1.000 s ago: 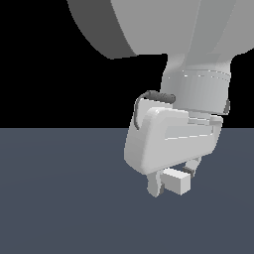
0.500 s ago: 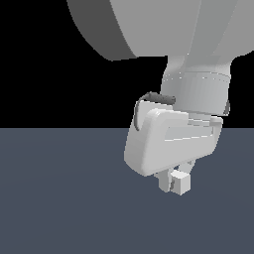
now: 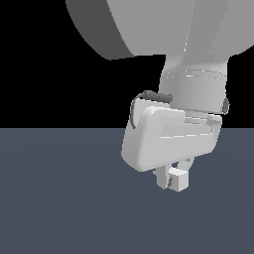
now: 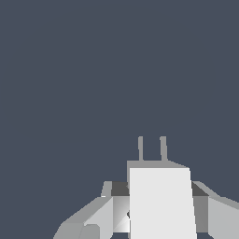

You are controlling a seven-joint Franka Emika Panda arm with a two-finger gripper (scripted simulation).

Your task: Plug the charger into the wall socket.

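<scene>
No brand, label or writing visible anywhere. Tool (image 3: 171, 178) closed on the charger (image 4: 161, 200), fingers (image 4: 112, 212) pressing both its sides, held above the dark worktop (image 3: 59, 198). Wrist view: two prongs (image 4: 151, 148) lead, long axis pointing away from the wrist camera.

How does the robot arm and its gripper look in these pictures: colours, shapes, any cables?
The arm is a thick, rounded, pale grey tube with a darker shaded side. Below it sits a short cylindrical wrist ring, then a boxy white hand with rounded corners and a shallow groove. A thin dark grey cable loops at its top. The gripper has short, blocky light grey fingers with dark pads. No markings show.
</scene>
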